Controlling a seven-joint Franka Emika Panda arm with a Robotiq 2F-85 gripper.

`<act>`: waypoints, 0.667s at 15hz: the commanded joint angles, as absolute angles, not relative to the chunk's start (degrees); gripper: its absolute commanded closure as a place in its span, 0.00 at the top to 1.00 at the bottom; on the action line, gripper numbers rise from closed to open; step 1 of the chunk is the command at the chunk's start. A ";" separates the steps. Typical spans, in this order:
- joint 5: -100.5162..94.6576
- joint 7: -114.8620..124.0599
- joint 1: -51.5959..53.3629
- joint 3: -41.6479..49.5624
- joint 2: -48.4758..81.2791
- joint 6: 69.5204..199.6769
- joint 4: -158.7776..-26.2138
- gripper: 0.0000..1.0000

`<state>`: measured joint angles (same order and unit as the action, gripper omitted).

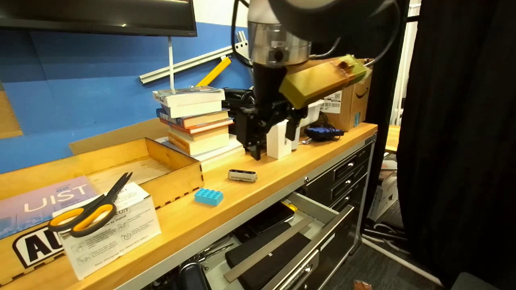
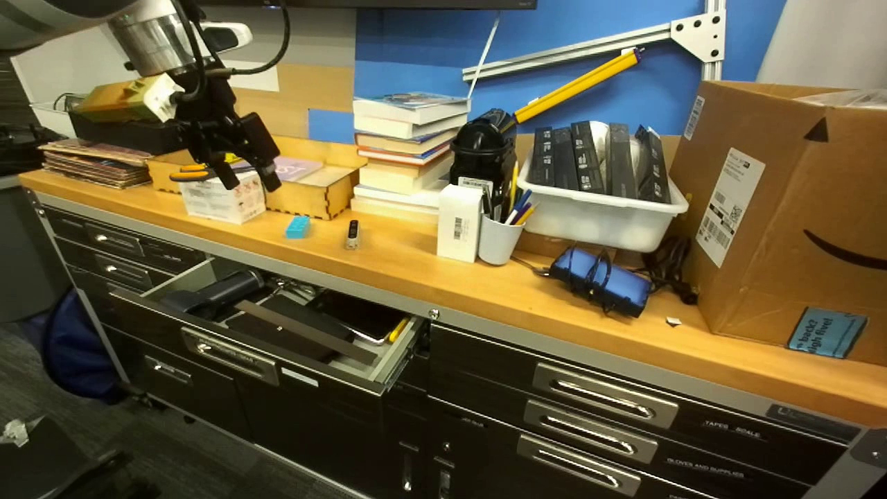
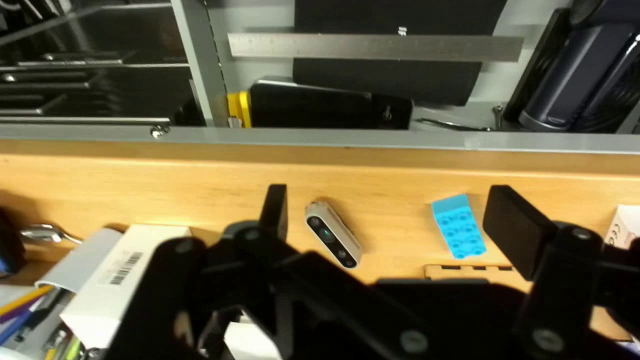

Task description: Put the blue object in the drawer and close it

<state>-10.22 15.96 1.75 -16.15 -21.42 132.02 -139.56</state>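
Observation:
The blue object is a small bright cyan studded block lying on the wooden benchtop. It also shows in an exterior view and in the wrist view. The drawer is dark-fronted and pulled open below the bench edge; its grey inside shows in the wrist view. My gripper is open and empty, raised above the benchtop and apart from the block; it also shows in an exterior view. In the wrist view, the block appears between the fingers, nearer the right one.
A small grey camera bar lies beside the block. A white box with yellow-handled scissors on it and a wooden tray stand near. A white upright box and books stand behind. A ruler lies in the drawer.

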 commanded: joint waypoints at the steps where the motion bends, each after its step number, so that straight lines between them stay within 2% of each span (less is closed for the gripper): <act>1: -17.56 22.47 1.48 -19.35 -9.53 136.26 -131.84 1.00; 5: -29.26 32.59 3.75 -19.58 1.92 137.55 -125.90 1.00; 10: -29.65 32.54 10.48 -14.68 12.62 137.22 -118.36 1.00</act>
